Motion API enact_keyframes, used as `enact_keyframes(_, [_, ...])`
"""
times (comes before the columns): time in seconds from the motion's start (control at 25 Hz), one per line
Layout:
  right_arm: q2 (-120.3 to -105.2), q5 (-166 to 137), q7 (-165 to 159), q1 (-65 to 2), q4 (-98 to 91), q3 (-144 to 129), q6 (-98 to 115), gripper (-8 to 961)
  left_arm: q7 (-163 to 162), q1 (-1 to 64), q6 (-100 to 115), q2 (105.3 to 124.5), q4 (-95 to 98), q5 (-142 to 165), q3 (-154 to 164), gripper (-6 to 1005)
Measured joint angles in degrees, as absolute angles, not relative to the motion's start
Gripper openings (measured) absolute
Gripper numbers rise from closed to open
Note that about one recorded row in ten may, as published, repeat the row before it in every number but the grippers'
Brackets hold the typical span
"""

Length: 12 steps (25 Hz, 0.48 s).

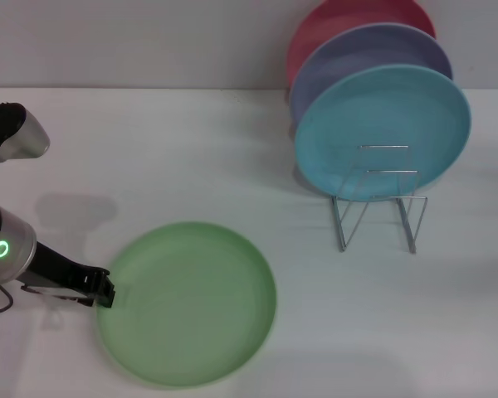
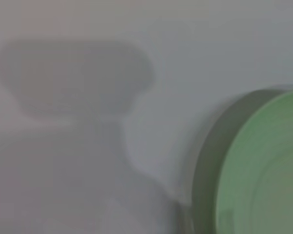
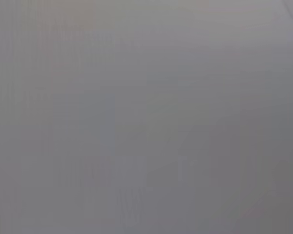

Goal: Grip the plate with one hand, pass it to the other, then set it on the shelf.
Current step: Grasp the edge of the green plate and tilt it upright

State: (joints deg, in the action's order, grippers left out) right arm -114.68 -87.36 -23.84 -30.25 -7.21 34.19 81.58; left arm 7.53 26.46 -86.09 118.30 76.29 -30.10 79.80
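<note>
The light green plate (image 1: pixel 187 303) lies flat on the white table at the front left. It also shows in the left wrist view (image 2: pixel 263 170), with a dark shadow band along its rim. My left gripper (image 1: pixel 106 290), black on the silver arm with the green ring light (image 1: pixel 0 249), is at the plate's left rim and touches it. The silver wire shelf (image 1: pixel 340 228) stands at the back right. My right gripper is out of view; its wrist view shows only bare grey surface.
The shelf holds a light blue plate (image 1: pixel 382 133) upright in front, then a lavender plate (image 1: pixel 357 54) and a pink plate (image 1: pixel 332 21) behind it. A wall runs along the table's far edge.
</note>
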Motion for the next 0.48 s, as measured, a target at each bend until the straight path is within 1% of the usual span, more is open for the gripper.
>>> enact_keyframes(0.48, [-114.62,-87.36,-23.9,-30.23,-7.1,34.19,81.73,701,7.87,26.87,-86.02,118.22,75.55,-30.15,80.25,169])
